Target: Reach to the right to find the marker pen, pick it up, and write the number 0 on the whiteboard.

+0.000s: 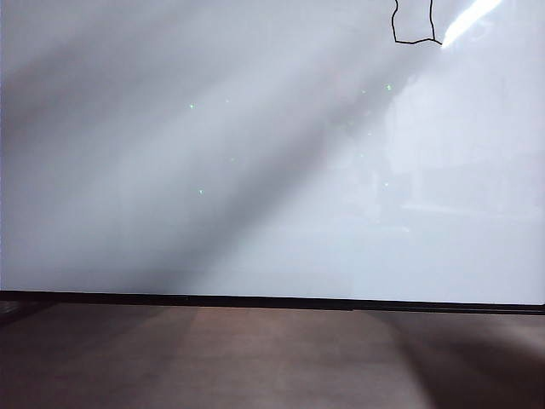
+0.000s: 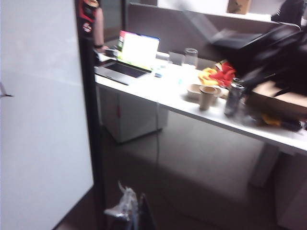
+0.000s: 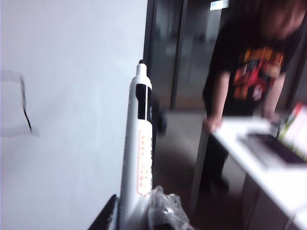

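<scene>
A: Where was the marker pen (image 3: 138, 158)?
B: Clamped upright in the right gripper (image 3: 136, 211), tip well away from the whiteboard (image 1: 255, 170) and the black stroke of the number 0 (image 3: 25, 108).
A: And the number itself?
B: A boxy black outline, the number 0 sat at the board's upper right, cut by the exterior view's edge.
A: The left gripper (image 2: 127, 211)?
B: Only a blurred part showed, facing a cluttered surface (image 2: 163, 91) with a laptop (image 2: 129, 57); I could not tell whether it was wide or closed.
</scene>
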